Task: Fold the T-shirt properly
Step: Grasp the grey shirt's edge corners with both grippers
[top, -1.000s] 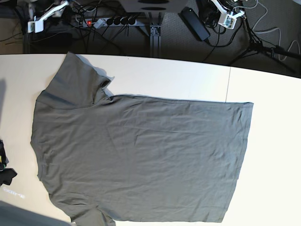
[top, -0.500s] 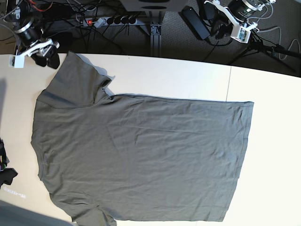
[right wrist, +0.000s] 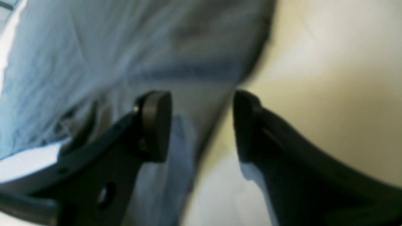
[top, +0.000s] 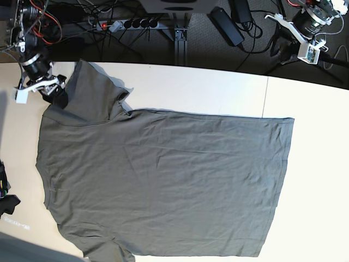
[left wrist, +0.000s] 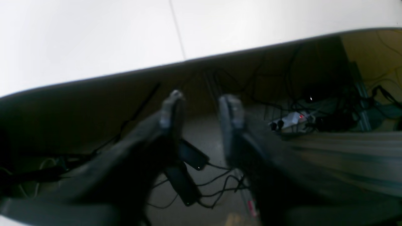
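The dark olive-grey T-shirt (top: 163,185) lies spread flat on the white table (top: 316,164), shoulders to the left and hem to the right. My right gripper (top: 56,93) is open at the outer edge of the far sleeve (top: 87,90). In the right wrist view my right gripper (right wrist: 201,125) stands with its jaws apart, the shirt's edge (right wrist: 188,150) running between them, nothing gripped. My left gripper (top: 281,46) is beyond the table's far edge at the top right. In the left wrist view my left gripper (left wrist: 201,108) is open and empty above the floor.
A power strip (top: 128,24) and several cables lie on the floor behind the table. A dark object (top: 6,196) sits at the left edge. A seam (top: 265,98) crosses the table on the right. The table's far edge (left wrist: 188,59) shows in the left wrist view.
My right arm has come down from the top left to the far sleeve's edge. My left arm has moved right behind the table. The shirt has not moved.
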